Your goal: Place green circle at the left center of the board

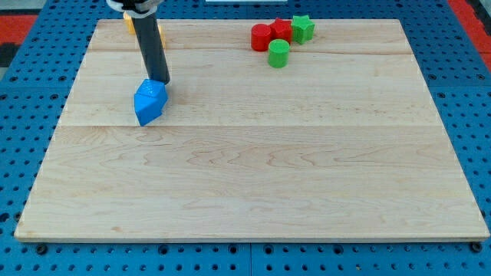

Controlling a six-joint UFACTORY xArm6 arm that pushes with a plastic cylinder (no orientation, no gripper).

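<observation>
My tip (161, 81) bare, gripping nothing, touching blue block (149, 102) | green circle (278, 54) well apart, beside red blocks (271, 34) | risk: dragging neighbours along

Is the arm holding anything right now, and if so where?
Nothing is held. My tip only rests against the top edge of the blue block.

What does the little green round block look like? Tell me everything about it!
The green circle is a short, chunky cylinder, bright green all over and plastic-looking. It stands upright on its flat end on the wooden board, near the view's top, a bit right of the middle. Just above it sit two red blocks and a green star; it is very close to the red ones, but I cannot tell if they touch. My tip is far away to the view's left, beside a blue block.
</observation>
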